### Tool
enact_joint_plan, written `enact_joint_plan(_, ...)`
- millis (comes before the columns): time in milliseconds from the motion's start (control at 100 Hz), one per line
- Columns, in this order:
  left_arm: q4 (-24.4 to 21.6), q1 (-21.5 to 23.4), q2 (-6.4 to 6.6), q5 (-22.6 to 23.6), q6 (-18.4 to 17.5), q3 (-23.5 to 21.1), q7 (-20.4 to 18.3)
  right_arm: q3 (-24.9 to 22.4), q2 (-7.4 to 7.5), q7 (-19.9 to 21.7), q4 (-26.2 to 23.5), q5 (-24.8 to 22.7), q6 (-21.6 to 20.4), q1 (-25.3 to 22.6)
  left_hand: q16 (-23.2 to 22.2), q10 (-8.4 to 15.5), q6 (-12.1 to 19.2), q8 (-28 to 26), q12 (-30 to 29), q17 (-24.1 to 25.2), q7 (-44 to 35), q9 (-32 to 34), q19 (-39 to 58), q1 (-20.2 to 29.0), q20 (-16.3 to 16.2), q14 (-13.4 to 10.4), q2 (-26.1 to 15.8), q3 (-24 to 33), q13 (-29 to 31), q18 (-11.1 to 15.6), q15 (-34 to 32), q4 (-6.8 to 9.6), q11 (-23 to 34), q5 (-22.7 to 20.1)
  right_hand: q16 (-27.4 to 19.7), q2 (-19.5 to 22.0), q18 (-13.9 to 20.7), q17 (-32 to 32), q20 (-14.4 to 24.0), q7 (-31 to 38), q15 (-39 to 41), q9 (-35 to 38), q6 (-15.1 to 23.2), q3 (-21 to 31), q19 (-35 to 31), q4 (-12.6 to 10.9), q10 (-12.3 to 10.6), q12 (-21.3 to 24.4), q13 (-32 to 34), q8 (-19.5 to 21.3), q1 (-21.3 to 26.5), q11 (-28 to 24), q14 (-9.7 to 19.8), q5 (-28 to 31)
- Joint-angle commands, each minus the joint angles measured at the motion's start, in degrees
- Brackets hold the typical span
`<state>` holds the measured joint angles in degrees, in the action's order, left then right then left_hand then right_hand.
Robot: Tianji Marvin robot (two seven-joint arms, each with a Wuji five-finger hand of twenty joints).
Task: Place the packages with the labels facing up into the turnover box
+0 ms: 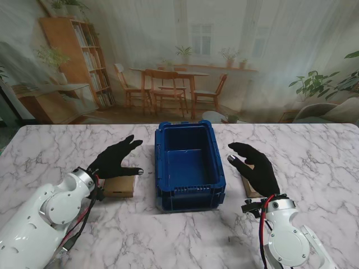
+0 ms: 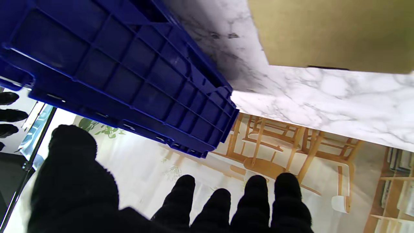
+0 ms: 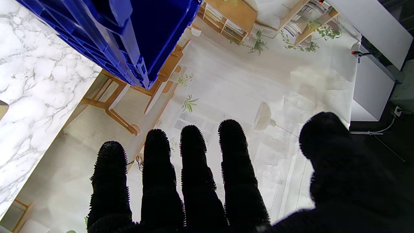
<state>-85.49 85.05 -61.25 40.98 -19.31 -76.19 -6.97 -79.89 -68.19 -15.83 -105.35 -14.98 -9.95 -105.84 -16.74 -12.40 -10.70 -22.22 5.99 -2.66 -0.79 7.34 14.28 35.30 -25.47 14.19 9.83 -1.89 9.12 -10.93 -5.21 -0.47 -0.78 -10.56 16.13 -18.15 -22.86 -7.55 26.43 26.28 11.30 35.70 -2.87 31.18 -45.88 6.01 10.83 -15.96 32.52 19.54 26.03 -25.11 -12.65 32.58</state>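
- Left hand (image 1: pixel 115 159): held released, fingers spread, above a brown package (image 1: pixel 119 187).
- Right hand (image 1: pixel 257 166): released, over another package (image 1: pixel 250 189); turnover box (image 1: pixel 189 166) is seen between.

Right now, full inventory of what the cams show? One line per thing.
turnover box: 1, blue, table centre between the hands, nothing visible inside
left package: 1, brown cardboard, left of the box, partly under the left hand; no label discernible
right package: 1, brown, right of the box, mostly hidden under the right hand
table: 1, white marble with grey veins
backdrop: 1, printed room scene behind the table
left hand: 1, black glove, open, fingers spread over the left package
right hand: 1, black glove, open, over the right package
arms: 2, white, rising from the near corners
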Motion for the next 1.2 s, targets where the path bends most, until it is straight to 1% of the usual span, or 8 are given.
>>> enact_joint_plan(0,-0.34,-0.03,0.96,-0.37,0.73,-0.90,-1.46,-0.09,-0.23,-0.39,-0.08,-0.09,0.04,-0.30,1.50,0.78,1.38,2.81,-2.38,-0.44,1.69,-2.75,-3.77,-2.51,0.90,-1.75,2.19,0.32,-2.21,2.35,1.42,-0.61,-1.14,2.94,0.63,1.94,-0.02,0.29,0.02,0.42,0.05,0.73,1.33,-0.63,-0.74,-1.55,-0.19,-0.35,0.71,1.40,0.54,-0.91,0.77,1.15)
enact_joint_plan(160,0.97,-0.97,1.60,3.50,0.87,-2.05,-2.66,0.03,-0.21,-0.43,0.09,-0.42,0.25,-0.06,1.84,0.37,-1.41,7.45,-2.70,-0.80,2.37,-2.71,-5.74,-1.79,0.64,-2.31,3.79,0.41,-2.25,3.62,0.93,-0.57,-0.83,2.91,0.62,1.92,-0.06,0.28,0.01,0.43,0.03,0.74,1.36,-0.64,-0.75,-1.56,-0.21,-0.35,0.69,1.41,0.49,-0.90,0.79,1.14)
enact_joint_plan(230,2.16,-1.61,1.80,4.70,1.10,-2.30,-2.84,0.09,-0.23,-0.37,0.20,-0.22,0.60,0.12,1.76,0.17,-3.82,6.80,-1.25,-1.30,1.03,-2.66,-6.02,-2.05,0.67,-2.72,4.44,0.42,-1.82,3.96,0.71,-0.53,-0.39,2.85,0.63,1.97,-0.08,0.30,0.00,0.43,0.05,0.68,1.30,-0.61,-0.74,-1.57,-0.19,-0.36,0.72,1.42,0.52,-0.89,0.75,1.14)
enact_joint_plan(320,3.99,-2.62,1.99,4.65,1.54,-2.17,-3.65,0.19,-0.22,-0.26,0.31,-0.11,0.90,0.32,1.86,0.14,-4.71,4.88,-0.95,-1.66,-0.16,-2.63,-6.02,-2.33,0.58,-3.96,5.81,0.44,-1.26,4.34,0.73,-0.49,-0.62,2.82,0.64,1.96,-0.01,0.30,0.00,0.40,0.05,0.71,1.30,-0.65,-0.75,-1.55,-0.13,-0.37,0.72,1.41,0.47,-0.91,0.72,1.08)
enact_joint_plan(500,7.61,-4.87,2.56,5.36,2.32,-0.84,-5.96,0.31,-0.19,-0.09,0.48,-0.12,1.09,0.54,5.12,-0.91,-4.62,4.14,-4.81,-0.12,1.42,-3.17,-7.67,-3.55,1.78,-6.01,7.77,0.54,-3.96,6.77,3.42,-0.52,-1.73,3.11,0.64,1.98,-0.04,0.31,0.00,0.42,0.03,0.58,1.36,-0.66,-0.75,-1.55,-0.17,-0.36,0.65,1.43,0.50,-0.88,0.83,1.13)
enact_joint_plan(630,9.65,-6.23,2.77,5.23,3.18,0.31,-7.04,0.29,-0.20,-0.13,0.47,-0.14,1.02,0.53,7.84,-0.87,-3.25,10.78,-5.33,-0.24,2.84,-3.21,-8.00,-3.57,2.84,-6.22,9.45,0.67,-5.20,7.50,2.90,-0.52,-1.48,2.85,0.64,1.92,0.02,0.31,0.01,0.42,0.03,0.46,1.38,-0.69,-0.75,-1.55,-0.08,-0.35,0.63,1.44,0.47,-0.85,0.73,1.12)
enact_joint_plan(890,13.76,-9.57,3.17,7.60,3.13,3.10,-6.70,0.24,-0.26,-0.52,0.24,-0.34,0.91,0.35,7.38,-0.62,-6.03,10.27,-5.32,-2.49,1.18,-3.20,-6.30,-2.38,2.09,-6.56,12.38,0.77,-3.01,7.52,1.14,-0.32,-1.48,2.63,0.67,2.05,-0.07,0.17,0.03,0.47,0.13,0.55,1.35,-0.36,-0.82,-1.63,-0.19,-0.40,0.76,1.47,1.10,-0.99,0.82,1.15)
enact_joint_plan(1190,14.56,-10.90,3.87,9.59,2.32,4.29,-9.25,0.08,-0.32,-0.88,-0.25,-0.51,0.89,-0.14,7.24,0.29,-3.57,9.92,-5.32,-3.03,1.85,-3.14,-5.32,-2.81,1.60,-6.96,12.25,0.69,-1.77,7.40,0.80,-0.37,-1.47,3.00,0.70,1.98,-0.03,0.18,0.08,0.55,0.21,0.57,1.41,-0.24,-0.99,-1.53,-0.25,-0.46,0.71,1.51,0.94,-1.13,0.86,1.09)
